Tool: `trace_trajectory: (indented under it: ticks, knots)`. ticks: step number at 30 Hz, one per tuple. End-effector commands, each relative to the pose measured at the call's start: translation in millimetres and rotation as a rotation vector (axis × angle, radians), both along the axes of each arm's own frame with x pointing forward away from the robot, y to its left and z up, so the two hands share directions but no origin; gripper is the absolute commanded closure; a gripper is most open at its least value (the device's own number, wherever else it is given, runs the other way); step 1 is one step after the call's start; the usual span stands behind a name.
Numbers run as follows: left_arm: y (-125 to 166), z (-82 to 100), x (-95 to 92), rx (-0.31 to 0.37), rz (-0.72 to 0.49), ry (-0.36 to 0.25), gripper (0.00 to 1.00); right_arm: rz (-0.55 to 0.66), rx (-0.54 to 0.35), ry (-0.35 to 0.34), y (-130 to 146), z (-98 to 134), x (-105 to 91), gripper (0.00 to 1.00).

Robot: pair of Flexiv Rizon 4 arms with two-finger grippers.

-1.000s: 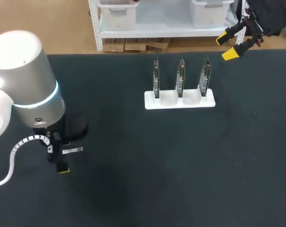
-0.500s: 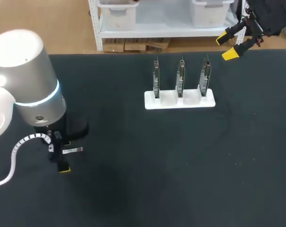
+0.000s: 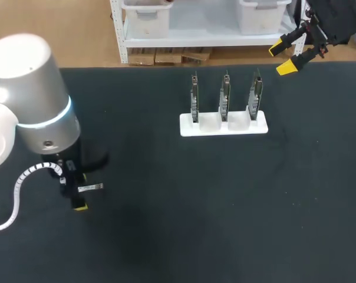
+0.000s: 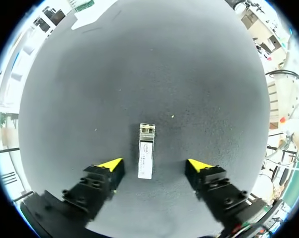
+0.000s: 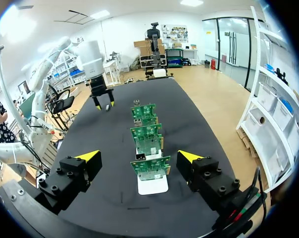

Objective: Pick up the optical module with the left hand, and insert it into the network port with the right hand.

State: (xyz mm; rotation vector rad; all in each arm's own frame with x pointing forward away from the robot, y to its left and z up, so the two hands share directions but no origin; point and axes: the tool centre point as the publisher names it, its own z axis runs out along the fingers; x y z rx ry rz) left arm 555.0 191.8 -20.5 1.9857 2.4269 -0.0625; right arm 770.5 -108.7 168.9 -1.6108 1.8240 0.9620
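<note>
1 optical module (image 4: 146,153) lies inside gaping left gripper (image 4: 154,165); gaping right gripper (image 5: 138,156) faces 3 boards (image 5: 146,132).

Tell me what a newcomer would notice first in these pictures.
First, the small silver optical module lying flat on the black table, inside the open left gripper and touching neither yellow-tipped finger. Next, the white stand near the table's far edge, holding three green circuit boards upright in a row. The right gripper hangs open above the far right corner.
</note>
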Motion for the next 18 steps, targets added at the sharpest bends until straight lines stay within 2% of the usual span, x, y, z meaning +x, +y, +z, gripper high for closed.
trace_trajectory:
  ticks: [1, 18]
  knots:
    - [1.5, -8.8, 3.3, -0.002, 0.003, 0.008, 1.00, -0.002, 0.000, -0.002, 0.0, -0.1, -1.1, 0.00]
    - [5.4, -10.4, -2.4, -0.013, 0.042, 0.006, 1.00, -0.002, 0.000, -0.002, 0.0, -0.1, -1.1, 0.00]
